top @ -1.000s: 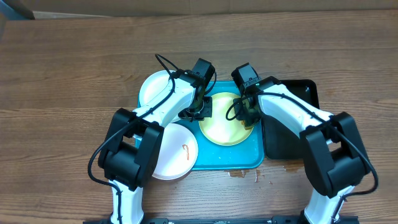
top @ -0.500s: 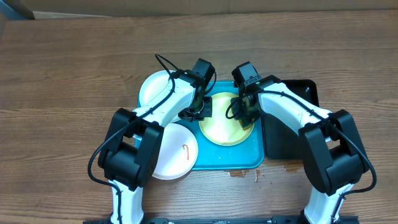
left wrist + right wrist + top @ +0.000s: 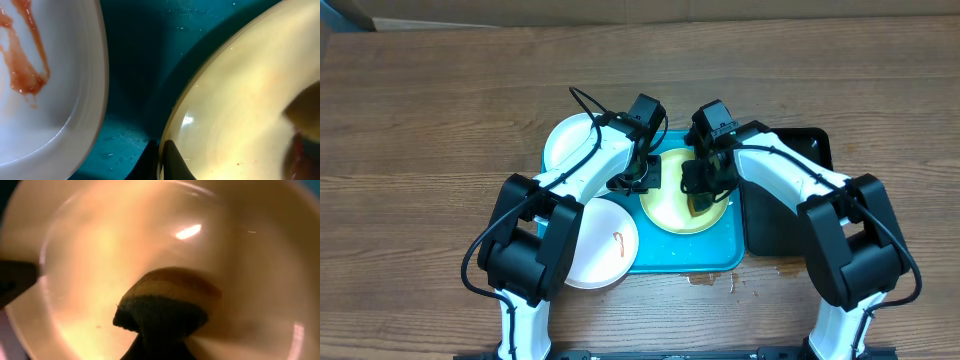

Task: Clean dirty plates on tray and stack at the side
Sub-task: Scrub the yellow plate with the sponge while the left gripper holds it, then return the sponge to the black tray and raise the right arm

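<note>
On yellow plate (image 3: 669,211), sponge (image 3: 160,311) in right claw (image 3: 704,192) — left claw (image 3: 160,161) on rim

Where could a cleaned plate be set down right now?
Bare table left of the white plates and beyond the tray; narrow tray strip in front of the yellow plate. Crowded mid-tray: left gripper, right gripper, sponge.
</note>
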